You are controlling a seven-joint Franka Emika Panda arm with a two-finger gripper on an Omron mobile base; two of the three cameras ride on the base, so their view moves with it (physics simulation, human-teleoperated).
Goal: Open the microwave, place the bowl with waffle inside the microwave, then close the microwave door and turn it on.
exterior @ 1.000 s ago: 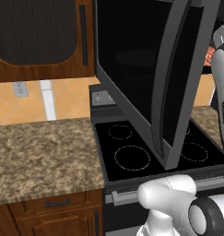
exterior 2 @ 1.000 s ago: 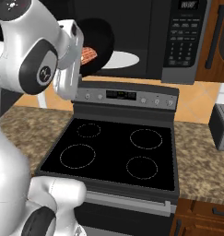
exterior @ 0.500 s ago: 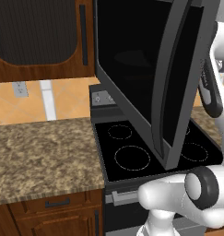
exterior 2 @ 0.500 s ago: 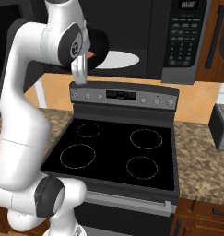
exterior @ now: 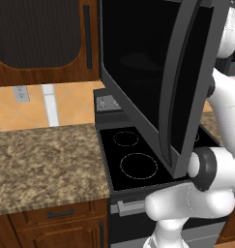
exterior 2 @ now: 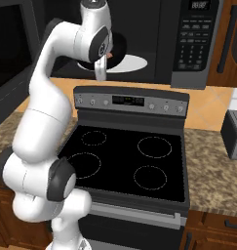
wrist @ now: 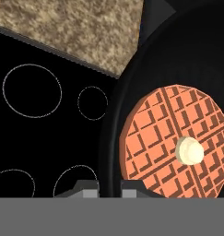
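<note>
Black bowl point(wrist: 132, 138) with the waffle point(wrist: 175, 143) is now hanging at the open microwave point(exterior 2: 154, 39) mouth, my gripper point(wrist: 109, 186) pinching its rim; I'm moving it forward, nearing the turntable.

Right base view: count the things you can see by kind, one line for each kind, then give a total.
Microwave: 1
Stove: 1
Burner rings on the stove: 4
Bowl: 1
Toaster: 1
Total: 8
</note>
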